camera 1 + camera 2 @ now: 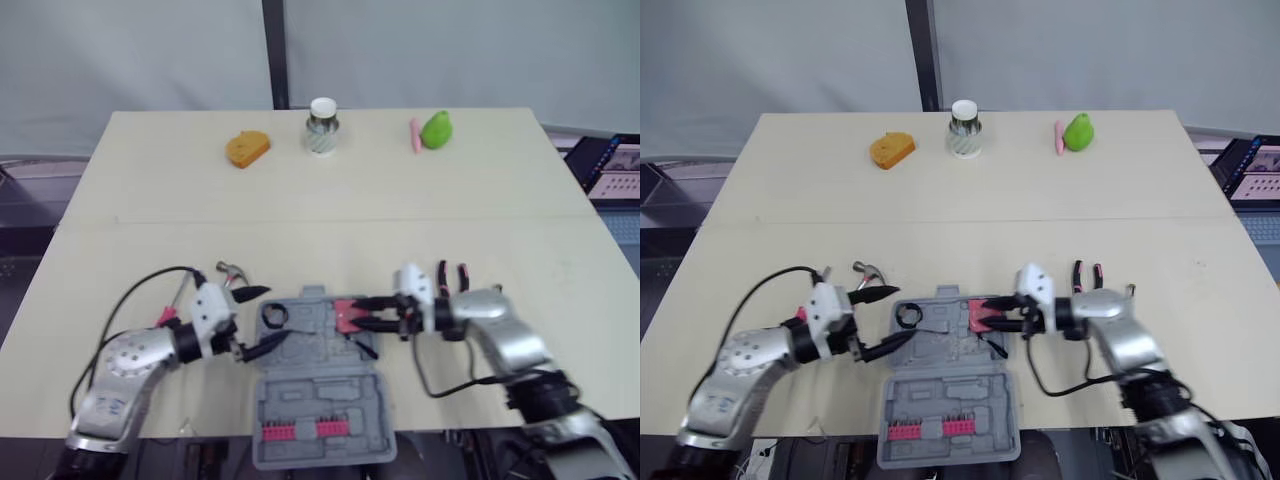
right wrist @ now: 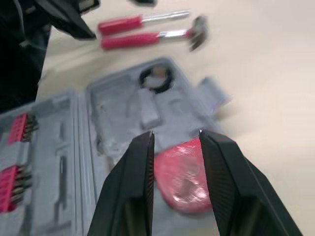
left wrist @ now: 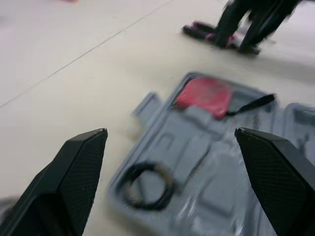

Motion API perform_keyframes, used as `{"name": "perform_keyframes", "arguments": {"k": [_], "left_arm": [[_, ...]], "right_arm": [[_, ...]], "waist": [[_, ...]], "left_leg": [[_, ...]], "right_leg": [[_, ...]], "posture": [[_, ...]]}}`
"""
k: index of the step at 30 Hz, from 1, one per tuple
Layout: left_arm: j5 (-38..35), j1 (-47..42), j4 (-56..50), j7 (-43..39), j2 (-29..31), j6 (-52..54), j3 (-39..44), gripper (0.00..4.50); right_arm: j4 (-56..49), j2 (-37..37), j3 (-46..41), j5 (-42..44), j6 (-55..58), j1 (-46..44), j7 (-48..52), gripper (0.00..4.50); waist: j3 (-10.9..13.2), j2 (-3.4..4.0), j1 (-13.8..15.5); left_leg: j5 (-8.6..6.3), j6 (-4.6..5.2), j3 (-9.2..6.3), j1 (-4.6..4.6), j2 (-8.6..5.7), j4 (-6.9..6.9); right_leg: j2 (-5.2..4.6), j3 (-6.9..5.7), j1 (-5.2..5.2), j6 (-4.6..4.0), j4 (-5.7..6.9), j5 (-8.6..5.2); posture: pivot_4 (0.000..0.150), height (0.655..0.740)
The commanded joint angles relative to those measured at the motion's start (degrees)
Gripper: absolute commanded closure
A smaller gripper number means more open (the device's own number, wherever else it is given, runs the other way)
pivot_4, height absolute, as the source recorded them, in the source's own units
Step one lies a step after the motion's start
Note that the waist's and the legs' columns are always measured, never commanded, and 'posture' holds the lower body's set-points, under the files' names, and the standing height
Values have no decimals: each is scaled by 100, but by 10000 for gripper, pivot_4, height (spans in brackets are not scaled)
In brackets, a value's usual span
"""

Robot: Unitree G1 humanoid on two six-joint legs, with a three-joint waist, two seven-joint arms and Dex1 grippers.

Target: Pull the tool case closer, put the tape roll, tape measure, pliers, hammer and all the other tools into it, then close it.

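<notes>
The grey plastic tool case is lying open at the middle of the worktop's near edge. Its near half, the one with the row of red bits, pokes out over that edge. In the far half there's a black tape roll at the end nearer the worktop's left edge. A red tape measure sits toward the other end, with its black strap trailing across the tray.

The left gripper is spread wide with nothing in it, moving fast at the tape-roll end of the case, and the roll is just off its fingertips. The right gripper comes in from the opposite end with its fingers only a little apart. From above its tips line up with the tape measure, but the left wrist view shows them up clear of it, so it's got hold of nothing.

Loose on the worktop there's a red-handled hammer just off the case's far left corner, beside another red-handled tool with a silver shaft. Red-and-black-handled pliers lie just beyond the right gripper. Along the far edge sit an orange lump, a white-capped jar, a pink stick and a green pear-shaped thing.
</notes>
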Motion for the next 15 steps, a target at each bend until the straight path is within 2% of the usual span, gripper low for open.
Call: {"name": "perform_keyframes", "arguments": {"k": [1, 4, 5, 6, 9, 15], "left_arm": [[-211, 292, 473, 101, 374, 277, 1087, 0], [3, 565, 1000, 142, 629, 54, 1632, 0], [33, 707, 1328, 109, 737, -73, 1951, 0], [63, 848, 1684, 70, 839, -218, 2247, 0], [72, 1062, 2450, -1, 1005, -562, 2741, 0], [124, 1201, 3118, 50, 1037, -876, 3061, 0]], "right_arm": [[57, -650, -1221, 351, 336, 675, -21, 21485], [611, -1010, -1837, 242, 148, 1245, 1, 7849], [1080, -1137, -2148, 158, -24, 1480, 5, 3884], [1594, -1235, -2448, 111, -167, 1640, -39, 1798], [2657, -1433, -2865, 34, -577, 1778, -123, 1798], [3799, -1516, -2813, -218, -1253, 1464, -98, 1798]], "waist": [[4, -10, 36], [8, -16, 39], [8, -16, 38], [8, -17, 37], [10, -18, 29], [10, -17, -26]], "left_leg": [[-1, 0, 3, 5, 0, -3], [-1, 1, 18, 8, 4, -7], [-1, 1, 23, 10, 4, -7], [-1, 1, 25, 10, 4, -7], [-2, 3, 34, 12, 4, -17], [0, 1, 47, 27, 11, -24]], "right_leg": [[0, -1, 1, 0, -2, 0], [0, -3, 3, 0, -12, 0], [-1, -1, 3, 0, -13, 0], [-1, 0, 2, 0, -13, 0], [-2, 1, -2, 0, -20, 0], [-2, 10, 1, 2, -23, 1]], "posture": [[1500, 7400], [1500, 7400], [1500, 7400], [1500, 7400], [1500, 7400], [1500, 7400]]}}
